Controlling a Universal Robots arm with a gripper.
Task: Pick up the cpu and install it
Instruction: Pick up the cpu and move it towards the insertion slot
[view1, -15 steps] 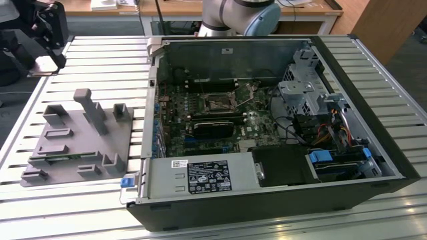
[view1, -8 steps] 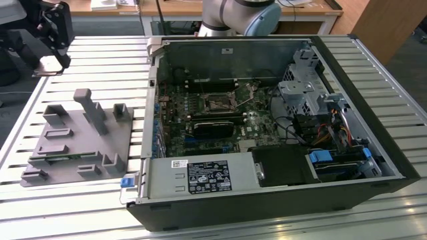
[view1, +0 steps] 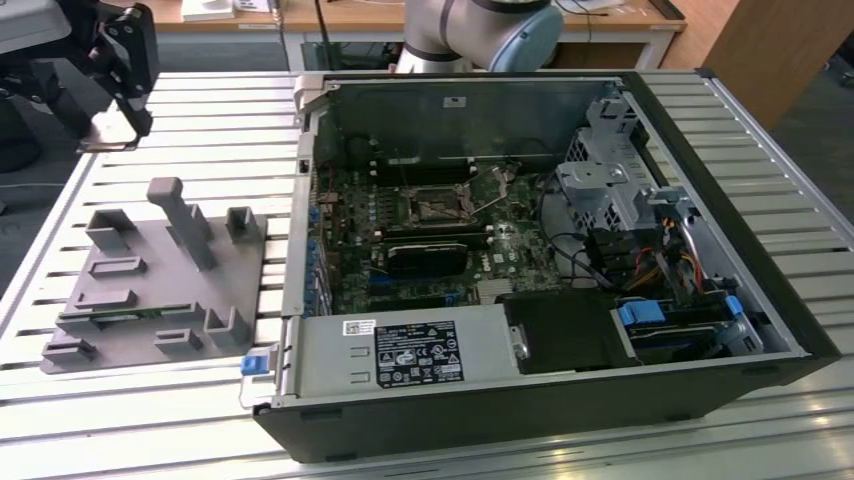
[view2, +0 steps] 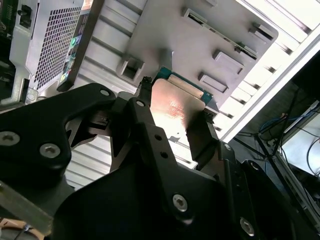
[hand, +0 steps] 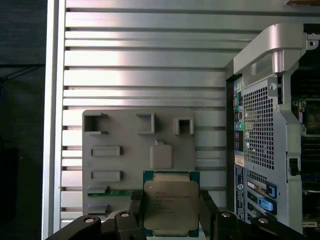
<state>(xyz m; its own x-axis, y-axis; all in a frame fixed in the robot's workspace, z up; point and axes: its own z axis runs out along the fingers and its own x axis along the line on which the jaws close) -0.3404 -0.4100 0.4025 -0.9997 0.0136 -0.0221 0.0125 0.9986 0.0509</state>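
gripper (hand: 171, 200) has its fingers (hand: 136, 204) clamped on the cpu (hand: 171, 207), one on each opp. edge. chip is flat w/ the silvery lid facing the first wrist cam and a thin green rim showing round it. in the second wrist view the cpu (view2: 177, 100) sits btwn the two black fingers (view2: 201, 127), lid catching a warm glare. in both wrist views it hangs above the grey tray (hand: 125, 127), lifted clear of it. tray lies on the slatted metal worktop (hand: 140, 60), w/ raised blocks and shallow recesses. a green board strip (hand: 112, 192) lies in one tray slot.

in the exterior view the gripper (view1: 123, 100) is at the exterior view's left, well apart from the open pc case (view1: 534, 400), which lies on its side next to the tray (view1: 147, 290). black socket (view1: 434, 207) sits mid-motherboard (view1: 400, 260) inside the case, far from the held cpu.
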